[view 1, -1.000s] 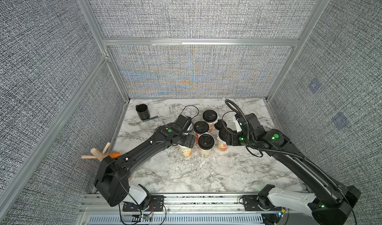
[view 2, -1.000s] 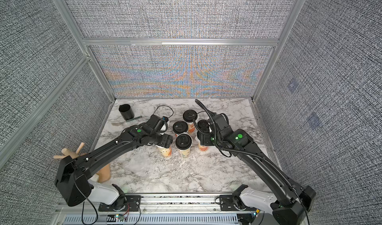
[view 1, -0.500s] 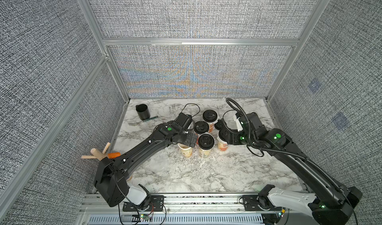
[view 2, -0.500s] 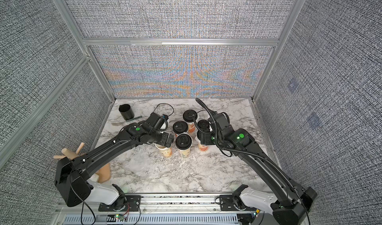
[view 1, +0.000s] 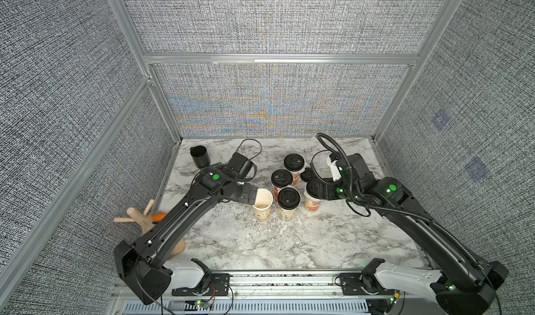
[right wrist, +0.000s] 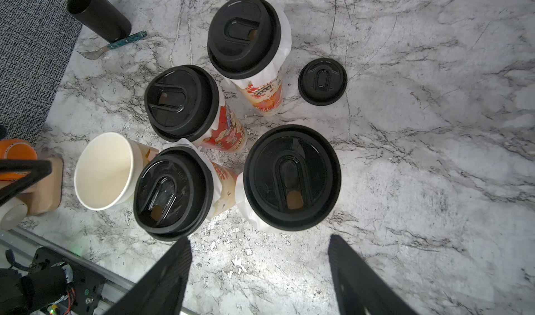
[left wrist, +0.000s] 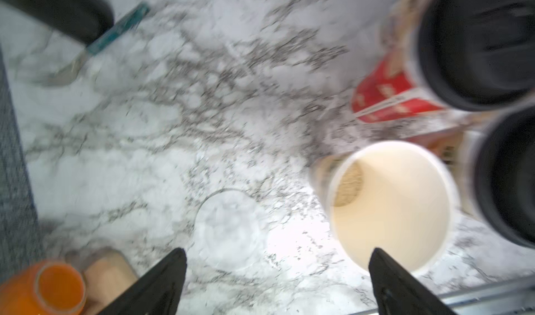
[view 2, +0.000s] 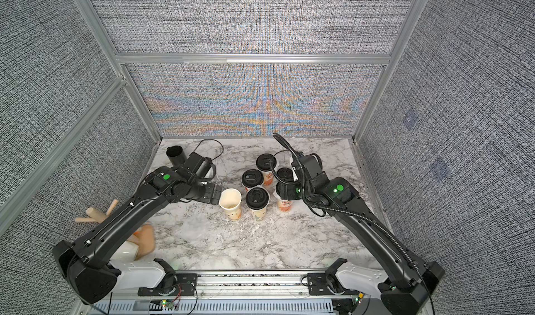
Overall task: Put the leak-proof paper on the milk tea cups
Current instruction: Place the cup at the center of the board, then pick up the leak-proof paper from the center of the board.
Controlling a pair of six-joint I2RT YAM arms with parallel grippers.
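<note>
Glossy marble-look worktop [right wrist: 434, 154], shiny plastic lids [right wrist: 292, 177], matt paper cup [right wrist: 104, 168], thin translucent leak-proof paper [left wrist: 228, 229], rough woven cloth walls [view 1: 260, 24]

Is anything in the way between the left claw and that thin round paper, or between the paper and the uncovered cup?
Nothing visible. The open left gripper hangs over bare marble, the paper lies flat close by, and the uncovered cup stands beside it; lidded cups sit beyond.

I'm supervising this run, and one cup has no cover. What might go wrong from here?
The open left pincer hangs close beside the uncovered cup; a careless swing might tip it into the lidded cup next to it. The leak-proof paper lies flat on the marble, so a pinch may slide over it without lifting it.
</note>
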